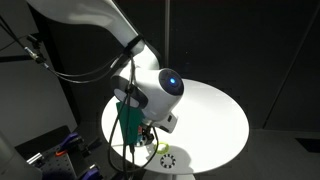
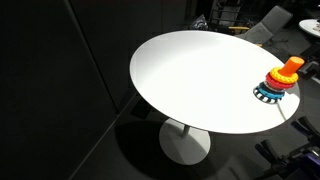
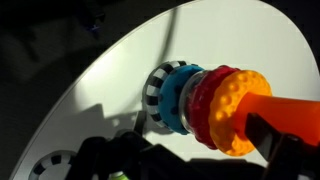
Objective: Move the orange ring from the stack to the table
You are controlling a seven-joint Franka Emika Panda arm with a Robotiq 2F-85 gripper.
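The stack (image 3: 190, 95) fills the wrist view lying sideways in the picture: striped base, blue ring, red ring, then the knobbly orange ring (image 3: 232, 100) outermost on the orange peg (image 3: 290, 110). My gripper (image 3: 236, 158) is open, with one dark finger right beside the orange ring's rim and the peg. In an exterior view the stack (image 2: 279, 86) stands near the white table's (image 2: 190, 80) edge, and no gripper shows there. In an exterior view my gripper (image 1: 148, 132) hangs low over the table's near side and hides the stack.
A yellow-green ring (image 1: 163, 148) lies on the table beside my gripper, and a black-and-white patterned disc (image 1: 168, 160) lies near the table edge. The table (image 1: 210, 120) stretches bare behind. Dark surroundings and equipment stand beyond the table.
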